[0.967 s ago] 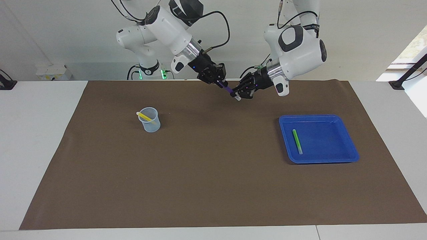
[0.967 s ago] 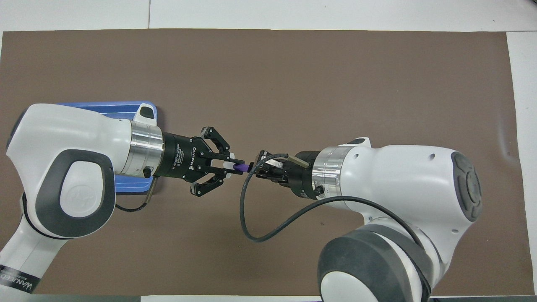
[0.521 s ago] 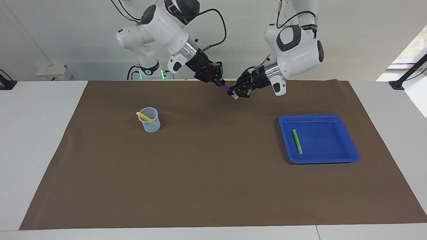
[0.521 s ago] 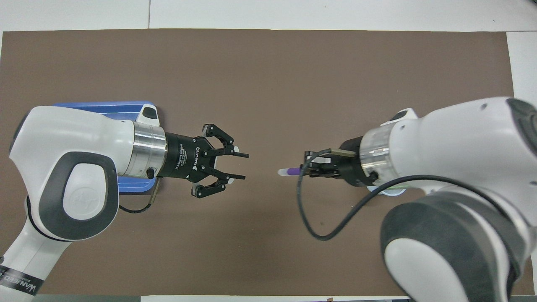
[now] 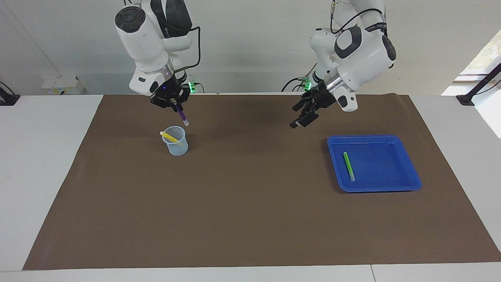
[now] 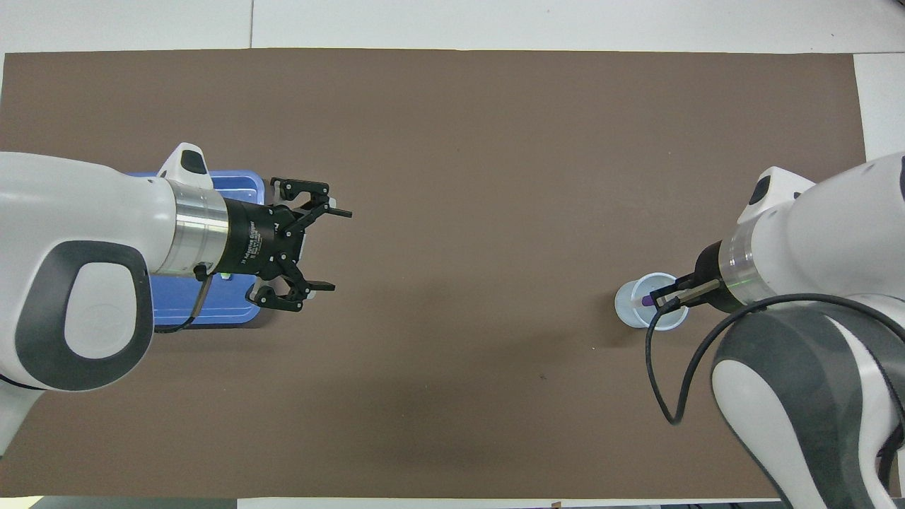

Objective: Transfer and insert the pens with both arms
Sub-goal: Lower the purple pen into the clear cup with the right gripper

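Note:
My right gripper (image 5: 175, 105) is shut on the purple pen (image 5: 182, 116) and holds it nearly upright, pale cap end down, just above the clear plastic cup (image 5: 175, 141). In the overhead view the right gripper (image 6: 661, 300) is over the cup (image 6: 628, 312) and the purple pen (image 6: 646, 300) shows inside its rim. The yellow pen (image 5: 169, 136) leans in the cup. My left gripper (image 5: 299, 121) is open and empty in the air over the mat, beside the blue tray (image 5: 372, 137). The green pen (image 5: 348, 166) lies in the tray.
A brown mat (image 5: 250, 219) covers the table. In the overhead view the left arm hides most of the blue tray (image 6: 244, 178), and the left gripper (image 6: 341, 249) reaches out past its edge. Two small arm bases with green lights stand at the robots' edge.
The left gripper let go of the purple pen and drew back toward the tray. The right arm swung the pen from the mat's middle to over the cup and turned it upright.

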`<state>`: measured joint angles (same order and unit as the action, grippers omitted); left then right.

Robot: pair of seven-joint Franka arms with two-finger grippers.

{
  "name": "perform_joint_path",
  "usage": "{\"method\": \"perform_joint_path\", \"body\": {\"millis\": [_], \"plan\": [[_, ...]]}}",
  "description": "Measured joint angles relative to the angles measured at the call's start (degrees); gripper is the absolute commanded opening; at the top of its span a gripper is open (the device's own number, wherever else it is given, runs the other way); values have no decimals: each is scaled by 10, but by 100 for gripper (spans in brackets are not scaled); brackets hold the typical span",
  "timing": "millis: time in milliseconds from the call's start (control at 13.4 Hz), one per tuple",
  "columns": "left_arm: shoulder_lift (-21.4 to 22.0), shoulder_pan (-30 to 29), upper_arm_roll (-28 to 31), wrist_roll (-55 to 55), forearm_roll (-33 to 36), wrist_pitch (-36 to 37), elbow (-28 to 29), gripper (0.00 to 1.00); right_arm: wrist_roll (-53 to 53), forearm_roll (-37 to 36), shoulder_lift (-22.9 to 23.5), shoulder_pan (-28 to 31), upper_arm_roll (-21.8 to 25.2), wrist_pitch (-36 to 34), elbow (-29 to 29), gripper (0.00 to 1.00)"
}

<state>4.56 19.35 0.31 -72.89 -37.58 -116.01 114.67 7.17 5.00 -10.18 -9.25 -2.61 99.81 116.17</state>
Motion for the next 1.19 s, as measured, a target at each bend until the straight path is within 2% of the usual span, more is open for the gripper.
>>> {"method": "perform_joint_path", "body": {"millis": [149, 297, 595, 669, 744, 818, 892, 1190], "plan": [[-1, -32, 1, 30, 41, 0, 0, 100, 17, -21, -14, 1, -1, 19, 40, 0], [-3, -64, 2, 91, 76, 1, 4, 100, 29, -40, -19, 1, -2, 26, 54, 0], [-7, -115, 3, 180, 99, -23, 28, 100, 48, -52, -19, 2, -2, 65, 76, 0], [-8, -123, 3, 191, 101, -35, 30, 100, 48, -52, -18, 5, -2, 72, 81, 13], [-9, -130, 3, 207, 107, -41, 31, 100, 49, -52, -17, 8, -2, 74, 84, 46], [-12, -137, 3, 236, 123, -45, 32, 100, 49, -52, -17, 9, -1, 74, 85, 91], [-19, -143, 3, 283, 149, -46, 32, 100, 49, -52, -17, 10, -2, 74, 85, 100], [-65, -147, 3, 477, 244, -53, 31, 100, 49, -52, -18, 23, -2, 73, 79, 100]]}}
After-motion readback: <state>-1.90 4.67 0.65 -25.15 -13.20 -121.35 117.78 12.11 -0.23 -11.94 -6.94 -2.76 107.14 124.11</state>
